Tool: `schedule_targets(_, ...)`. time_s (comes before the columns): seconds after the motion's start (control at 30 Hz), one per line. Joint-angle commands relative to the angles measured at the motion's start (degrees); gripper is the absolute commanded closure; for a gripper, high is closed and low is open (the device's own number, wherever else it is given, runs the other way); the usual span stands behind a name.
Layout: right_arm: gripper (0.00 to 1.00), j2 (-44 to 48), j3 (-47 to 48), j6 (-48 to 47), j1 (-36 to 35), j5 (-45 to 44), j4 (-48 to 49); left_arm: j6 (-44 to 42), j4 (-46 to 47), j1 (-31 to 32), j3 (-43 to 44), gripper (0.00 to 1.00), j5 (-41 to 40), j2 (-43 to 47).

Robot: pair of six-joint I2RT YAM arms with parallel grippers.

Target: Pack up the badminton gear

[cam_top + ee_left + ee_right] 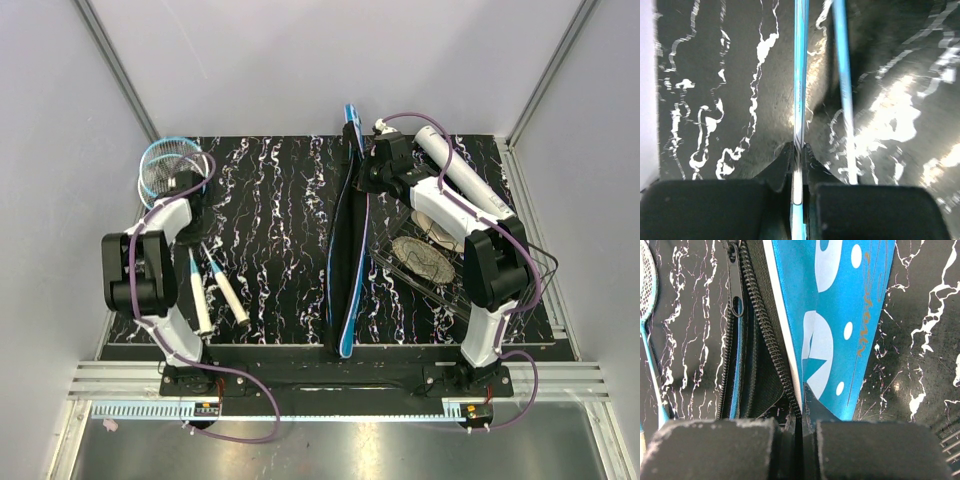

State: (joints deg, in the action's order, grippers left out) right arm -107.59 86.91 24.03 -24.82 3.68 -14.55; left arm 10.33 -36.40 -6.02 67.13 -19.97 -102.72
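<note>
Gripping, left side: the left gripper (796,150) has its fingers pinched shut on the thin light-blue shaft (799,75) of one racket. The second racket's shaft (842,75) runs just beside it on the right, clear of the fingers.
Left gripper's place: near the far-left corner of the black white-veined worktop (270,230), at the near side of the racket heads.
Rackets: two light-blue-framed rackets (168,165) lie along the left edge. Their heads overlap in the far-left corner, and their white handles (200,305) point towards the near edge, splayed slightly apart.
Right gripper: the right gripper (801,407) is clamped on the edge of the blue racket-shaped fabric cover (840,315), at the cover's far end.
Cover: it runs down the middle of the worktop from the near edge to the far edge, showing as a narrow strip in the top view. Its black zip is undone, and the dark inside shows in the right wrist view.
Tube: the long white cylindrical tube (465,180) lies slantwise by the far-right corner, partly behind the right arm.
Basket: the black wire basket (385,265) sits towards the right edge, near the cover, with round woven discs (422,258) inside.
</note>
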Motion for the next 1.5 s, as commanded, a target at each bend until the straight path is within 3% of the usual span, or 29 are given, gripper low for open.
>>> schedule_targets(0.0, 1.0, 2.56, 1.42, 1.8, -0.49, -2.63, 4.26, 3.29, 1.25, 4.61, 0.99, 1.0, -8.95, 14.09)
schedule_targets(0.13, 1.0, 2.04, 2.12, 3.56, -0.49, -8.23, 4.44, 3.74, 0.46, 5.14, 1.24, 1.0, -4.57, 21.23)
schedule_targets(0.2, 1.0, 1.51, 2.47, 5.83, -0.49, -11.93, 4.44, 1.47, 0.89, 5.84, 1.68, 1.0, 2.97, 24.83)
schedule_targets(0.23, 1.0, 1.07, 2.56, 6.81, -0.49, -16.03, 4.53, 0.32, 1.59, 6.02, 1.95, 1.0, 11.1, 25.8)
schedule_targets(0.33, 1.0, 0.02, 3.17, 11.29, -0.49, -22.9, 5.31, -3.02, 4.75, 11.63, 1.69, 1.0, 21.0, 29.14)
schedule_targets(0.4, 1.0, -0.34, 4.49, 13.49, -0.58, -25.2, 5.41, -6.09, 7.22, 17.34, 1.42, 1.0, 22.69, 31.25)
schedule_targets(0.53, 1.0, -2.35, 9.67, 13.94, -0.58, -30.04, 3.48, -9.36, 9.51, 26.66, 0.54, 1.0, 10.07, 33.11)
schedule_targets(0.57, 1.0, -2.8, 12.11, 13.59, -0.76, -30.92, 2.51, -9.71, 9.68, 29.55, 0.46, 1.0, 3.68, 33.11)
schedule_targets(0.67, 1.0, -4.29, 15.2, 13.23, -0.58, -33.3, 1.98, -9.89, 9.25, 33.95, -0.16, 1.0, -7.66, 32.32)
schedule_targets(0.93, 1.0, -6.75, 19.43, 17.36, 0.03, -34.71, 0.23, -23.06, 14.68, 43.37, -6.66, 1.0, -31.68, 28.63)
schedule_targets(1.23, 1.0, -11.24, 28.92, 17.81, 0.91, -35.15, -6.28, -32.99, 26.71, 49.26, -12.2, 1.0, -40.93, 29.59)
schedule_targets(1.47, 1.0, -12.47, 32.27, 18.51, 2.58, -33.57, -8.92, -35.98, 29.19, 52.42, -14.66, 1.0, -43.58, 28.54)
